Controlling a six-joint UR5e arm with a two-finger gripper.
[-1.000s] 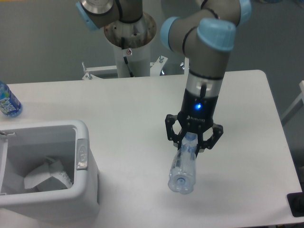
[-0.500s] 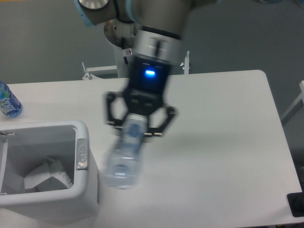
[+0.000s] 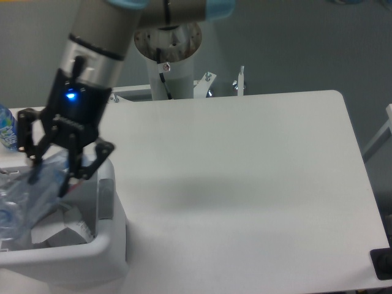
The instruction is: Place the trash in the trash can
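White tabletop (image 3: 245,171) carried your trash can (image 3: 107,245), wrapper (image 3: 61,228) inside. Your gripper (image 3: 55,168) was clamped around the crushed bottle (image 3: 27,199) over it; light, springy, slippery, best pinched near its neck.

You see the crushed clear bottle (image 3: 27,196) only as a motion-smeared, see-through shape over the trash can (image 3: 113,248); its left end runs off the picture's left edge, so you cannot judge its full length. The claw (image 3: 54,173) is blurred too, and you cannot say for sure how firmly its fingers close on the bottle. The can's left wall and near rim are cut off by the frame. The white wrapper (image 3: 58,229) inside shows only partly, behind the bottle. At the far left, the blue-labelled bottle (image 3: 6,128) is partly hidden by the claw and cropped. The arm's upper links leave the top edge.
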